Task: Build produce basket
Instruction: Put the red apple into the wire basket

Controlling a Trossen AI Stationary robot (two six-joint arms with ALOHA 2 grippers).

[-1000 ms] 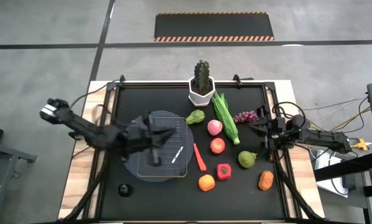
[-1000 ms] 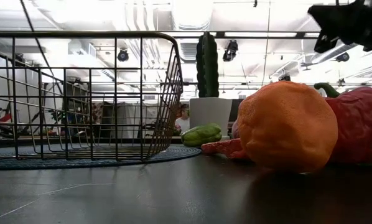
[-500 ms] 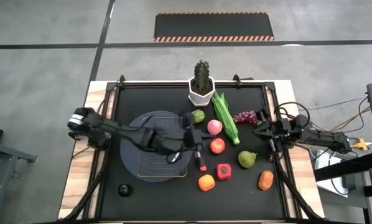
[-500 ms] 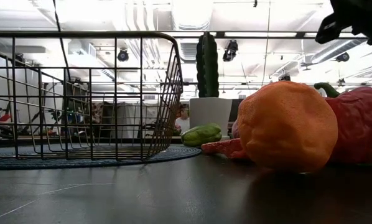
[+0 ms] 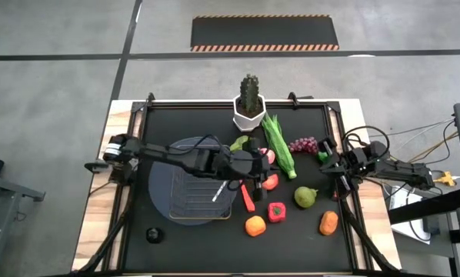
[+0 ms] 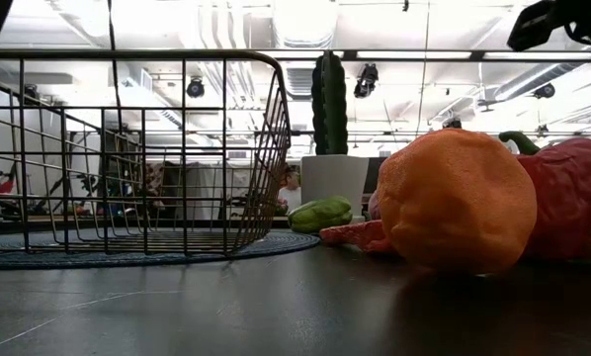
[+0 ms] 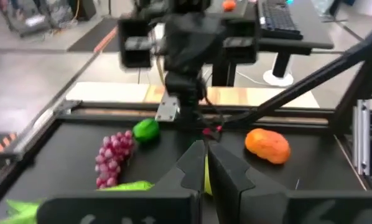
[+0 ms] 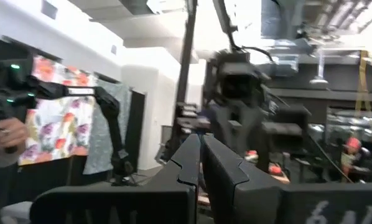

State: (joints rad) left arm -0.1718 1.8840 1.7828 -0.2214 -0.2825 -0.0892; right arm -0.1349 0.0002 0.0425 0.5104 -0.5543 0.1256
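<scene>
The wire-mesh basket (image 5: 201, 185) stands on a round grey-blue disc (image 5: 162, 192) at the table's left middle, with nothing in it; it also shows in the low view (image 6: 137, 148). The produce lies to its right: a pink apple (image 5: 268, 154), a red apple (image 5: 271, 182), a carrot (image 5: 247, 197), a red pepper (image 5: 276, 211), an orange (image 5: 255, 225), two green pears (image 5: 305, 197), purple grapes (image 5: 303, 144) and a leafy stalk (image 5: 278, 142). My left gripper (image 5: 261, 163) is shut, above the pink apple. My right gripper (image 5: 323, 159) is shut, held up at the table's right edge.
A cactus in a white pot (image 5: 249, 108) stands at the far middle. An orange vegetable (image 5: 328, 223) lies near the right front corner, and a small black object (image 5: 153, 235) near the left front. Dark frame rails run along the table's edges.
My left arm has swung from above the basket toward the table's right and now reaches over the produce by the pink apple. My right gripper has risen, nearly leaving the top of the low view. The basket and the produce have stayed in place.
</scene>
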